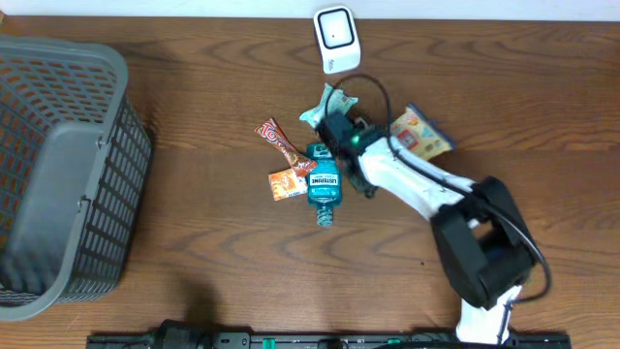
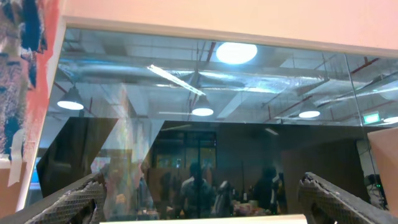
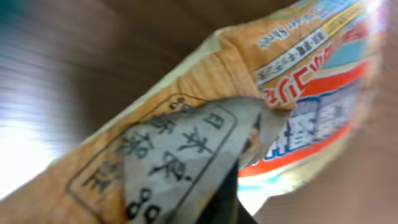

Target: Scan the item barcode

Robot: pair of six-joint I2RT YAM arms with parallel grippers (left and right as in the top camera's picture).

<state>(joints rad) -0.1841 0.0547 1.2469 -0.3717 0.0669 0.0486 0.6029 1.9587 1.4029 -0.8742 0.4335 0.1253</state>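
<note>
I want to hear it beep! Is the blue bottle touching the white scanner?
Apart. The overhead view shows the white scanner and the blue bottle well separated, with a pale packet lying between them.

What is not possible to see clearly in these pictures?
Barcode: right wrist view blurred, too close to packet.
Right jaws: overhead, the arm covers them; grip unclear.
Table: left wrist view points up at a window.
</note>
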